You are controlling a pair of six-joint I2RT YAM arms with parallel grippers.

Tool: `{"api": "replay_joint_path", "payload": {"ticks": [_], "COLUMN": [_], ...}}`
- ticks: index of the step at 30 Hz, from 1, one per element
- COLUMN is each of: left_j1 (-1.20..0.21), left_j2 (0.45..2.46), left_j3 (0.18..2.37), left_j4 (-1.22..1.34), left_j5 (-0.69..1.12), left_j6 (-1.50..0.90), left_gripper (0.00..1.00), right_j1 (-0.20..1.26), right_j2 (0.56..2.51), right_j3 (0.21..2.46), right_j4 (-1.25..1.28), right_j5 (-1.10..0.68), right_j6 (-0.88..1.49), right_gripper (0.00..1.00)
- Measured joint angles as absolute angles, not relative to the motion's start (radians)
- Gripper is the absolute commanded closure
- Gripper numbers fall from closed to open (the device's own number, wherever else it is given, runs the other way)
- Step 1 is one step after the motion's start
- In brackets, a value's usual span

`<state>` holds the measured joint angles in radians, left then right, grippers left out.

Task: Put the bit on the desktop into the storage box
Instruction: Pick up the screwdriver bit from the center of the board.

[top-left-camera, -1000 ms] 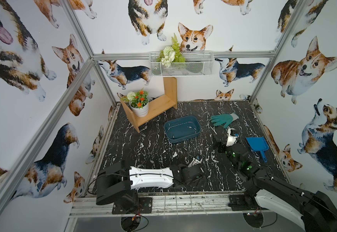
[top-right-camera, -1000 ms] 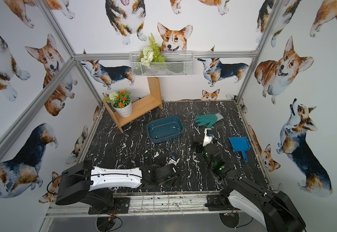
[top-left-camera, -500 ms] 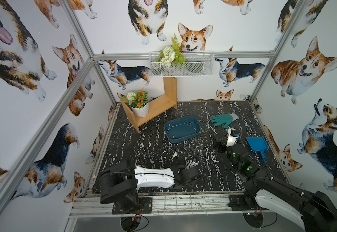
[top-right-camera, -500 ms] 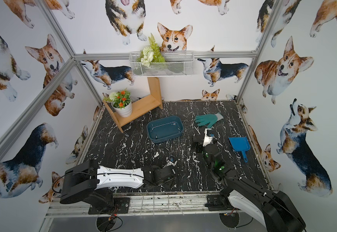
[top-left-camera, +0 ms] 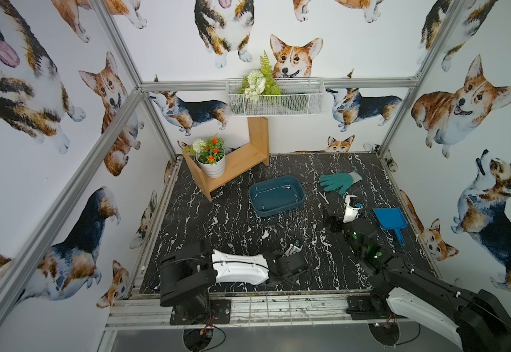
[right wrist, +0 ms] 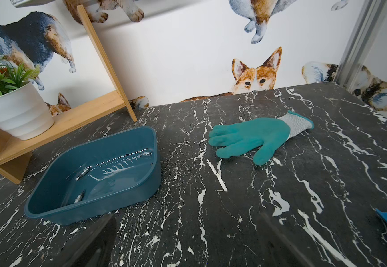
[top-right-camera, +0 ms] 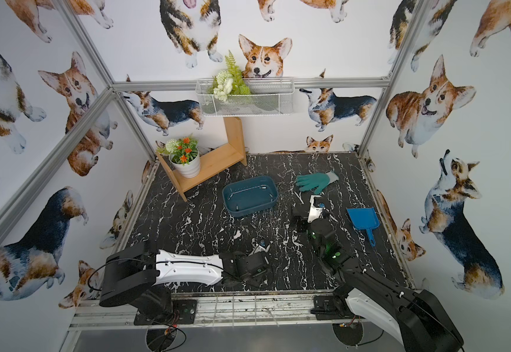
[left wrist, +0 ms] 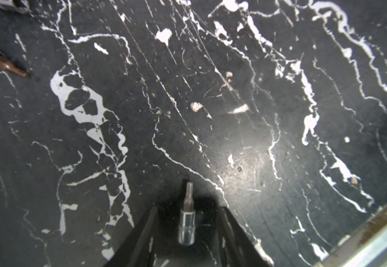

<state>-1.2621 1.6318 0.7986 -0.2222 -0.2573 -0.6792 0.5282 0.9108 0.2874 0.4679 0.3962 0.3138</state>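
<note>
In both top views the storage box [top-left-camera: 278, 211] [top-right-camera: 249, 211] stands on the black marbled bench [top-left-camera: 217, 219] [top-right-camera: 193, 225], near its middle and slightly toward the back. A green glove [top-left-camera: 339, 181] [top-right-camera: 316, 180] lies to the right of it, and a blue scoop [top-left-camera: 389, 217] [top-right-camera: 363, 218] lies nearer the right wall. A wooden shelf [top-left-camera: 242, 158] in the back left corner carries a white flower pot [top-left-camera: 213, 166]. A wire basket [top-left-camera: 293, 100] hangs on the back wall. The left arm lies low along the near edge, and the left tool [top-left-camera: 293, 246] [top-right-camera: 261, 245] points down at the bench, well in front of the storage box. The right tool [top-left-camera: 352, 203] [top-right-camera: 316, 204] hangs between the storage box and the scoop. The bit cannot be made out from here.

In the left wrist view the bit [left wrist: 186, 217], a small silver socket with a hex tip, lies flat on the bench [left wrist: 234, 115]. The left tool [left wrist: 187, 208] straddles it, with a dark finger on each side and a gap between each finger and the bit, so the jaws are not yet closed on it. Another, brown-tipped bit [left wrist: 3, 63] lies at the frame's edge.

In the right wrist view the storage box [right wrist: 109, 203] sits on the bench [right wrist: 280, 185] and has three small silver bits inside, one [right wrist: 147, 153] by the far wall and two [right wrist: 82, 173] [right wrist: 79, 197] nearer. The glove [right wrist: 252, 136] lies beside the box without touching it. The right tool's blurred fingers [right wrist: 100, 242] stand wide apart and hold nothing.
</note>
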Motion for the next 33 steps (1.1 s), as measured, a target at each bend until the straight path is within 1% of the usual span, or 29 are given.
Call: {"api": "replay_joint_path", "payload": {"ticks": [8,15,26,33], "left_j1": [-1.262,-1.262,-1.250,-1.169], "left_j2": [1.637,1.641,1.586,1.517], "left_j3": [0.800,0.802,0.802,0.802], "left_j4": [-0.229,-0.234,-0.239,-0.233], "left_j5": [-0.262,-0.274,-0.273,-0.262], "left_j6": [-0.679,-0.679,-0.676,-0.632], "left_gripper": [0.72,0.80,0.81,0.82], "right_j1": [0.528,0.528,0.528,0.528], "right_j2": [0.910,0.910,0.907,0.907], "right_j3": [0.286,0.283,0.279,0.278], "right_j4": [0.468,0.469,0.476,0.482], "right_j5": [0.396,0.396,0.397,0.396], "right_j6": [0.314,0.314,0.314,0.314], "right_gripper": [0.00,0.00,0.00,0.00]}}
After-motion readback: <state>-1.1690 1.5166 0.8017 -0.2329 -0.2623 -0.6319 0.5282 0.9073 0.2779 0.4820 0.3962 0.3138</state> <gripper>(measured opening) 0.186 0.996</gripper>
